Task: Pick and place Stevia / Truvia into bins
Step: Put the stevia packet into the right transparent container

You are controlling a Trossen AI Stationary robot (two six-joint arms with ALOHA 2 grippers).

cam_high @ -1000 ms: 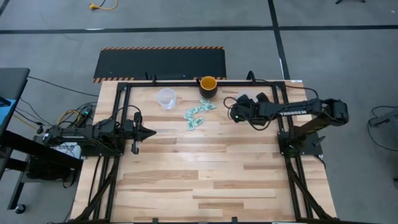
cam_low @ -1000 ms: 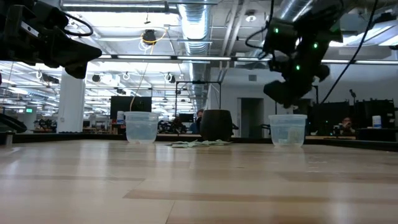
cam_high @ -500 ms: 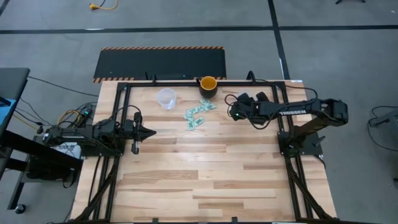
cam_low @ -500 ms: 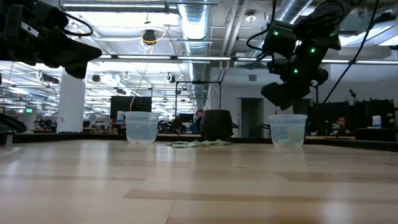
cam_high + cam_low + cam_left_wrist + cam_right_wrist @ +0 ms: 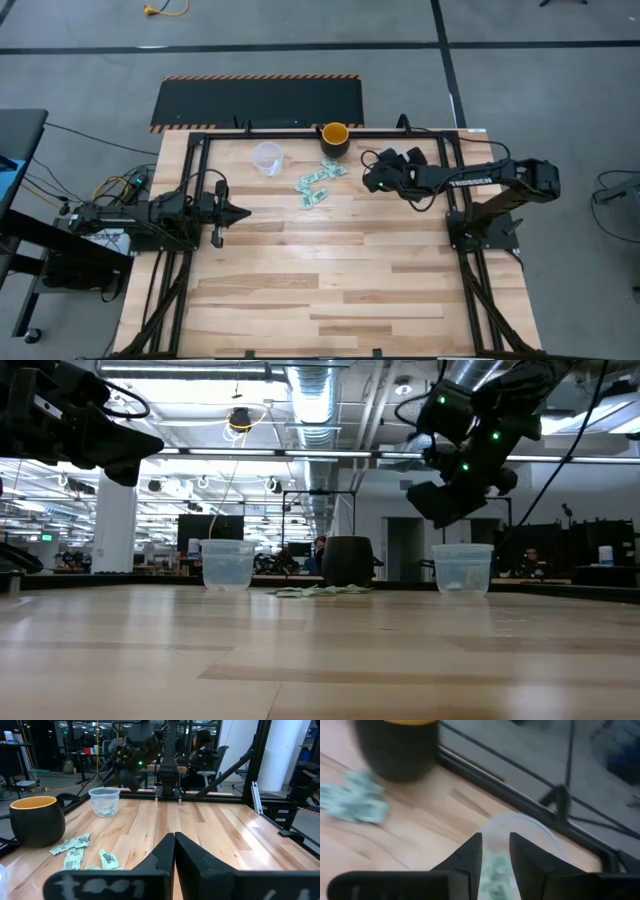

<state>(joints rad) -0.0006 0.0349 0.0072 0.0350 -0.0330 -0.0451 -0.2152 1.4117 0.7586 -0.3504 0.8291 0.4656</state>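
Observation:
The green-and-white sachets (image 5: 320, 185) lie in a loose pile on the table, in front of the yellow cup with a dark outside (image 5: 335, 138). One clear cup (image 5: 266, 157) stands left of the pile. The other clear cup (image 5: 462, 568) stands on the right with a few sachets inside (image 5: 495, 870); my right arm covers it in the high view. My right gripper (image 5: 495, 837) hovers open and empty above that cup's rim (image 5: 520, 822), on the pile's side (image 5: 440, 505). My left gripper (image 5: 174, 836) is shut and empty, raised above the table's left part (image 5: 240, 212).
A black frame rail (image 5: 165, 795) runs along the table's far edge behind the cups. Bare wood (image 5: 330, 270) fills the middle and near part of the table. Beyond the table, a person (image 5: 200, 745) sits in the room.
My right gripper has moved a little toward the table's left, from over the right clear cup toward the sachet pile, and has risen slightly. The cups and the pile have stayed where they were.

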